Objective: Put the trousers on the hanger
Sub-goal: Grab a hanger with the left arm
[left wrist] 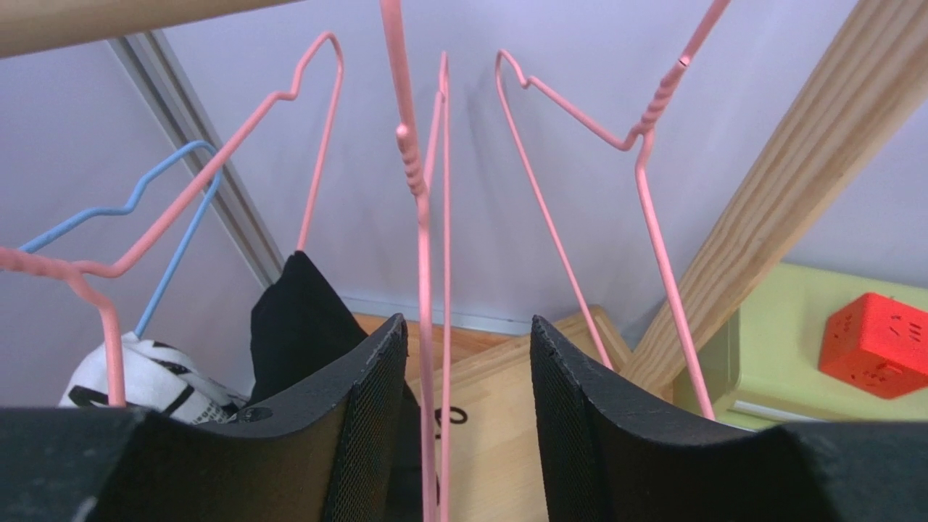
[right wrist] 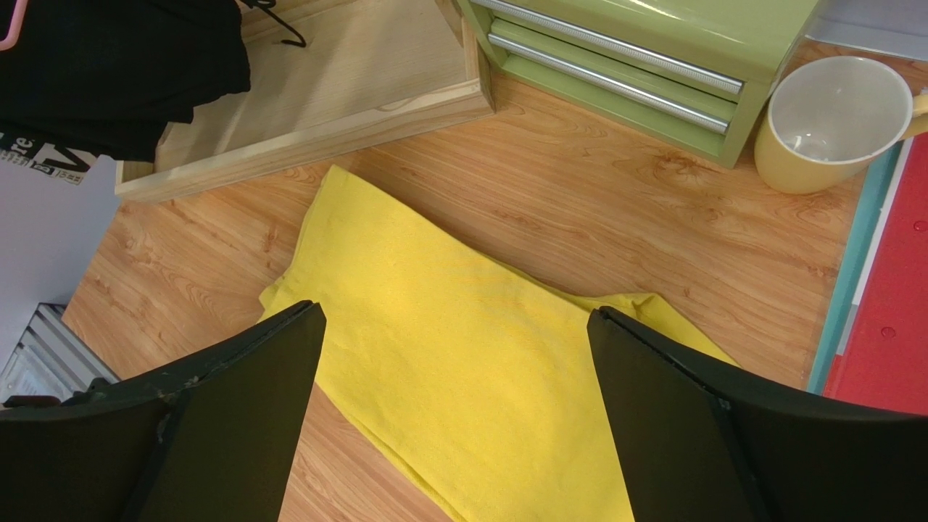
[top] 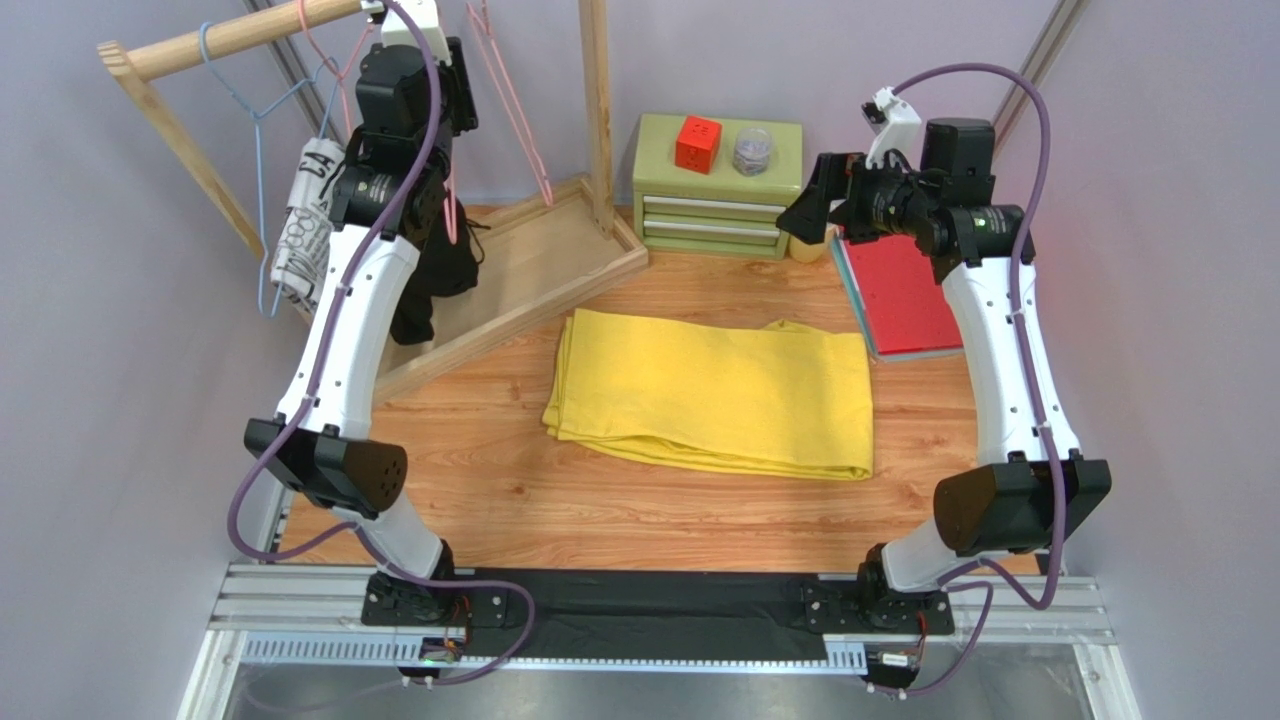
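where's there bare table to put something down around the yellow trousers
Bare table runs along the near side of the trousers, and in a narrower band between the trousers and the green drawers. Crowded: the rack corner with hangers and the left gripper, and the right rear by the red folder.

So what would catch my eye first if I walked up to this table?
Most likely the bright yellow trousers, folded flat in the middle of the wooden table. Next, the left gripper, raised to the wooden rail at the back left, its open fingers either side of a thin pink hanger among several alike. The right gripper hovers open above the trousers.
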{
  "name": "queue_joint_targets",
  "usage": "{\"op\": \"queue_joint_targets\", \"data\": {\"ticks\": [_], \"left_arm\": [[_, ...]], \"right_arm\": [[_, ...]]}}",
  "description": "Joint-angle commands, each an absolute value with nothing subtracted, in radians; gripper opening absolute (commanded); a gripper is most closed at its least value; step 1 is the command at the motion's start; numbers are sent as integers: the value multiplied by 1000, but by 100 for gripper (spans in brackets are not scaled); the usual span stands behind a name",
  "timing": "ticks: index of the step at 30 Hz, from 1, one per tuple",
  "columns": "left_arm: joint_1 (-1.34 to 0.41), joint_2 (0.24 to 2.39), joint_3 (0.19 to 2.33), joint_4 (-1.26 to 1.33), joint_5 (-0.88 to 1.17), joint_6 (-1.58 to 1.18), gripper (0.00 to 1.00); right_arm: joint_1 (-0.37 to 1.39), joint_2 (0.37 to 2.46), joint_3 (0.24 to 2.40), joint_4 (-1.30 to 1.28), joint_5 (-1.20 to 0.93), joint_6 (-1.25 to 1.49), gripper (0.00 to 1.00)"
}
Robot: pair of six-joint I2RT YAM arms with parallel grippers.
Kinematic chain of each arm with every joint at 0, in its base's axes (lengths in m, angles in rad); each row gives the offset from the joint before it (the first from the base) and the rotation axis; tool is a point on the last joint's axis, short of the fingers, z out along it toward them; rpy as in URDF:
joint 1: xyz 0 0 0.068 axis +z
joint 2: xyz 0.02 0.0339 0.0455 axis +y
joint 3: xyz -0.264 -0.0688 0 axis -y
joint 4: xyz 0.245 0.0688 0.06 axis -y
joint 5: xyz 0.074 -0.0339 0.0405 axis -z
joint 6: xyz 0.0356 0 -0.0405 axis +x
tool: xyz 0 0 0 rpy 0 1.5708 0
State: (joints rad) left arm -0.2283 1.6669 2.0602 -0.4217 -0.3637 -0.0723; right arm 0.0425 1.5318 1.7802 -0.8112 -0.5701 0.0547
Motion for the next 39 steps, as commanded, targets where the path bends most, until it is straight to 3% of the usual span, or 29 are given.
{"op": "queue_joint_targets", "data": {"ticks": [1,9,13,19,22,25,34,39], "left_arm": [[-218,1692,2112,-380,-417,-49,52],[-198,1707,2071,-374,-370,-67,55],[-189,1700,2043,-361,-353,-83,50],[-187,1617,1957,-247,-304,-81,27],[-187,1605,1973,-233,-322,-69,10],[-187,1591,1982,-219,-330,-54,1],[-187,1562,2092,-176,-333,46,0],[-189,1474,1996,-285,-333,14,0]], "right_arm": [[38,1528,1787,-804,-558,41,99],[38,1535,1787,-805,-549,35,98],[38,1539,1786,-807,-548,32,97],[40,1542,1784,-810,-552,34,96],[38,1543,1789,-808,-560,38,96],[38,1548,1793,-810,-566,41,96],[38,1549,1795,-811,-575,41,96],[38,1552,1799,-822,-595,41,96]]}}
